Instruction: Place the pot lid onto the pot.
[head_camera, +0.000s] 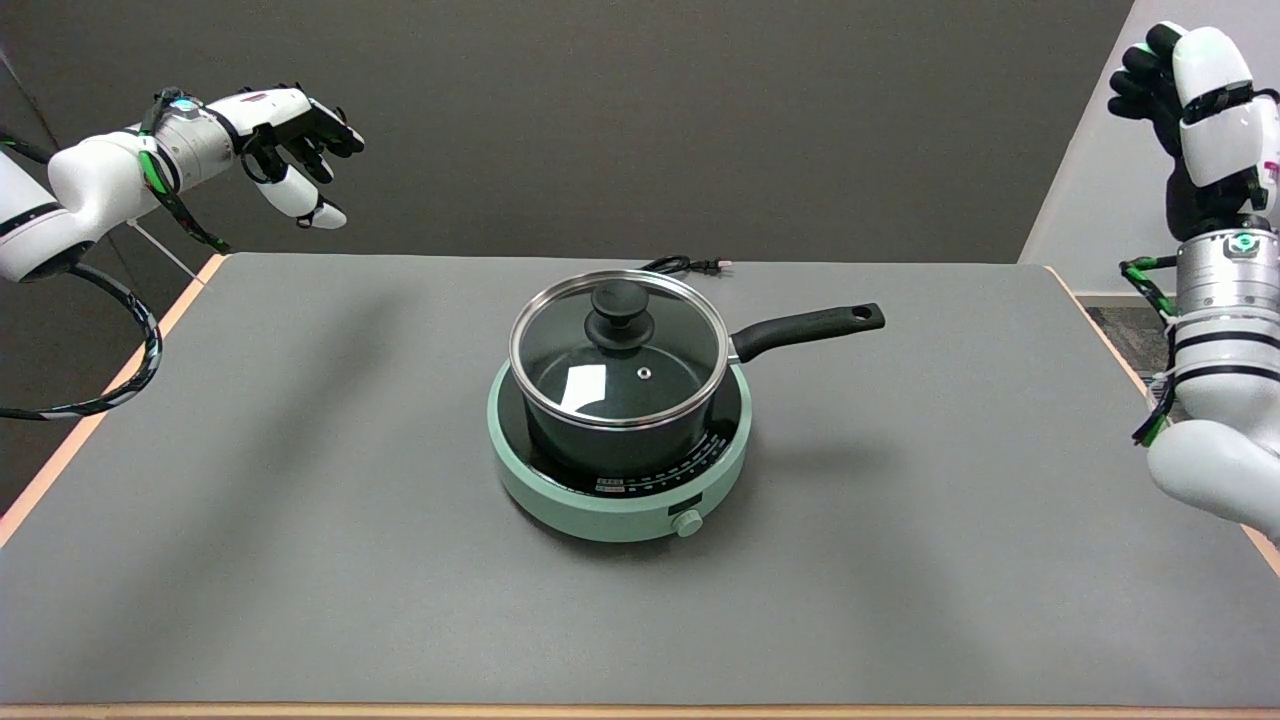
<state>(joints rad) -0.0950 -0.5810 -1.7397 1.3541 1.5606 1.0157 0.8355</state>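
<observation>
Glass pot lid (618, 350) is seated on the black saucepan (625, 425): rim looks flush all round, black knob (620, 312) upright on top. So as far as we can see, the placement is done; nothing left but parking the arm.

Saucepan sits on the green induction cooker (560, 495), roughly mid-table and a bit toward the far edge. Pan handle (810, 328) points to the right edge. Cooker's power cord (685, 265) lies at the far edge, behind the pan.

Our right hand (1195, 110) is up in the air beyond the table's (300, 560) far right corner, well apart from the pan, holding nothing. We see mostly the back of it; fingers look largely open, but we cannot tell for sure how far.

Can't confirm from this angle that the lid is fully down on the far side of the rim. Reads as seated.
</observation>
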